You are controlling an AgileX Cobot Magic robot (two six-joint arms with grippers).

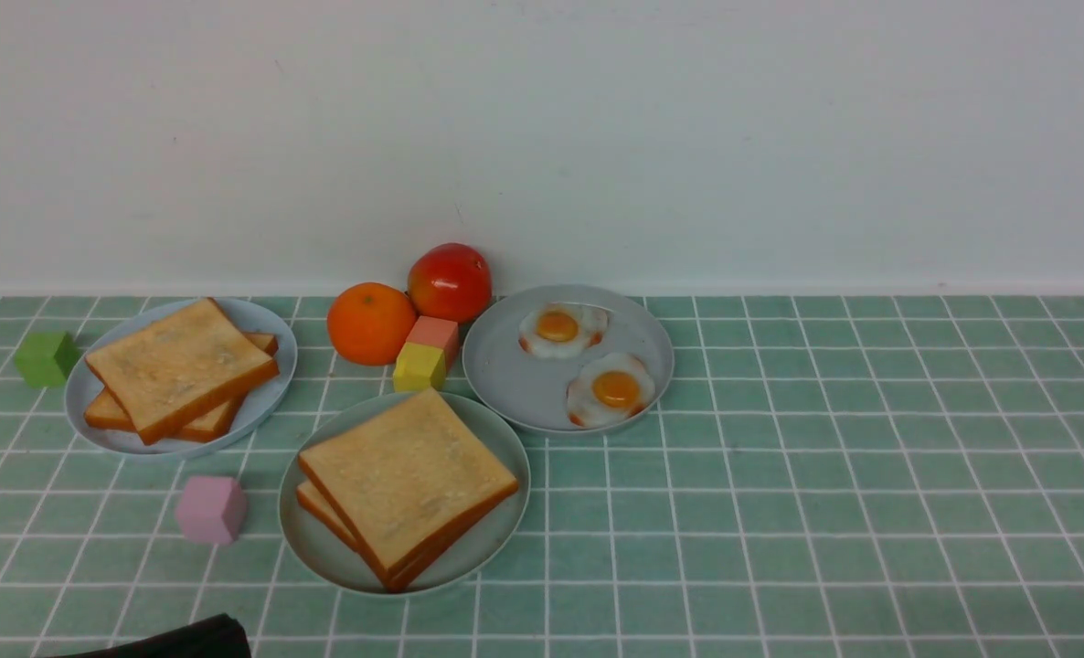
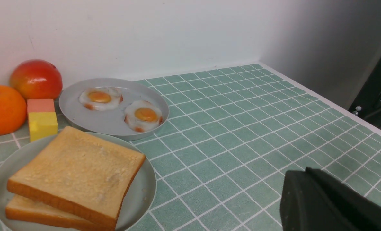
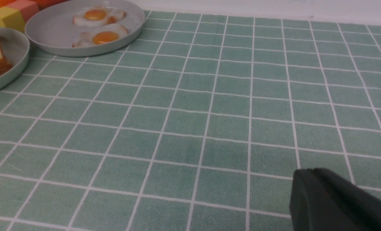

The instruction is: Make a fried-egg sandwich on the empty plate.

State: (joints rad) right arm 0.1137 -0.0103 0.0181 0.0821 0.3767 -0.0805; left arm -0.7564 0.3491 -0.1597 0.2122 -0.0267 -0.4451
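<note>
Near the middle of the green tiled desk (image 1: 780, 503), a round pale mint-green plastic plate (image 1: 498, 539) with a low rim. Stacked on that plate, two square golden-brown toast slices (image 1: 405, 480) with darker crusts, the top one turned a bit off the bottom one. Cannot tell if an egg lies between them.

Just behind the mint-green plate and a bit to its right, almost touching its rim, a round grey-blue plate (image 1: 505, 388) with two white fried eggs with orange yolks (image 1: 611, 390), side by side and apart.

Just behind the mint-green plate, a small yellow block (image 1: 419, 367) touching a small pink block (image 1: 434, 334). Behind those, a round orange fruit (image 1: 370, 322) and a shiny red and yellow fruit (image 1: 449, 281) by the white wall.

To the left of the mint-green plate and a bit further back, another grey-blue plate (image 1: 272, 397) with a pile of toast slices (image 1: 181, 366). Further left of that, a green cube (image 1: 46, 357). Just left of the mint-green plate, a pale purple cube (image 1: 211, 509).

In front of the mint-green plate and to its left, the black left pincer (image 2: 301, 192), clenched, apart from the food. Well to the right of the mint-green plate, over bare desk, the black right pincer (image 3: 306, 189), clenched too.
</note>
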